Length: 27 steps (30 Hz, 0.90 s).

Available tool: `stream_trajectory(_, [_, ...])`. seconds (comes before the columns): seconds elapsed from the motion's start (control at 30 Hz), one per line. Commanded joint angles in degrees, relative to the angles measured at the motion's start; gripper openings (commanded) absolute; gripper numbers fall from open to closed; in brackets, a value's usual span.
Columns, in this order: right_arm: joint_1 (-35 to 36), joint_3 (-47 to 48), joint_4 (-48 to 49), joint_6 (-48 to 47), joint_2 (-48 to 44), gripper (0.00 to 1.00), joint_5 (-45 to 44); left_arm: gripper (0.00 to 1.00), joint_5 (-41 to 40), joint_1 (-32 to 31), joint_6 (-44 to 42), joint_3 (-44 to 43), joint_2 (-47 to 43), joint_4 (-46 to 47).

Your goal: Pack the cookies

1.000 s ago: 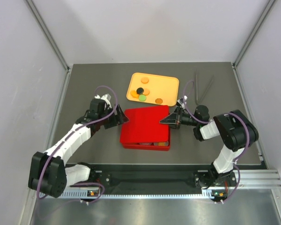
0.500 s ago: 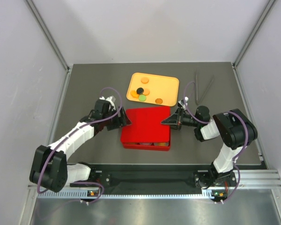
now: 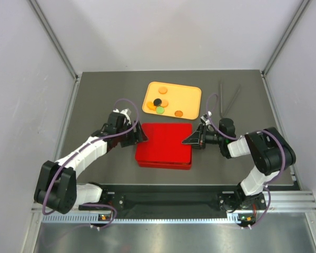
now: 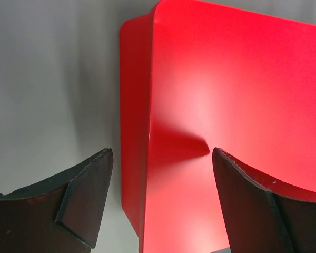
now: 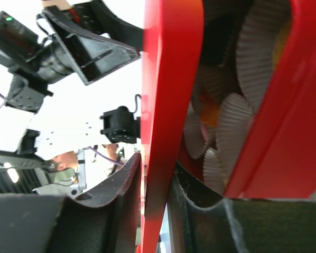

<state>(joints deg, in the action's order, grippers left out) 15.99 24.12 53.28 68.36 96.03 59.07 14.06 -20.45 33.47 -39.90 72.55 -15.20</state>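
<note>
Several cookies point(image 3: 159, 103), orange, black and green, lie on a pale orange tray point(image 3: 191, 94) behind a red box point(image 3: 164, 145). The box's red lid point(image 4: 226, 95) lies nearly flat on it. My right gripper point(image 3: 185, 140) is shut on the lid's right edge point(image 5: 168, 79), one finger on each face. Through the narrow gap the right wrist view shows white pleated cups point(image 5: 234, 121) and a bit of orange cookie point(image 5: 210, 113) inside. My left gripper point(image 3: 138, 136) hangs open over the lid's left edge, one finger point(image 4: 89, 179) above the table, the other above the lid.
Dark tongs point(image 3: 227, 97) lie at the back right of the grey table. White walls close the table in on the left, right and back. The arm bases and a metal rail point(image 3: 168, 203) run along the near edge.
The tilted lid has come down almost flat on the red box. My left gripper has stayed at the box's left edge. The right gripper has stayed at the lid's right edge.
</note>
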Motion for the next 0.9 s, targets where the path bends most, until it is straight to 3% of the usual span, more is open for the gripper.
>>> stream_trajectory(0.0, [-0.7,2.1,-8.8,-8.1,-3.9,0.25,-1.1,0.8,-0.1,-0.6,-1.0,-0.1,0.1,2.6])
stream_trajectory(0.23, [-0.8,3.4,-21.3,-16.2,-8.0,0.37,-3.2,0.8,-0.2,-0.8,-1.0,-0.2,0.0,2.3])
stream_trajectory(0.4, [-1.8,2.9,-23.2,-17.6,-9.4,0.47,-3.1,0.8,-0.3,-1.0,-1.0,0.0,0.4,2.4])
stream_trajectory(0.87, [-4.6,1.5,-34.4,-23.6,-16.3,0.48,-4.7,0.8,-0.4,-1.3,-1.6,0.0,0.4,1.8])
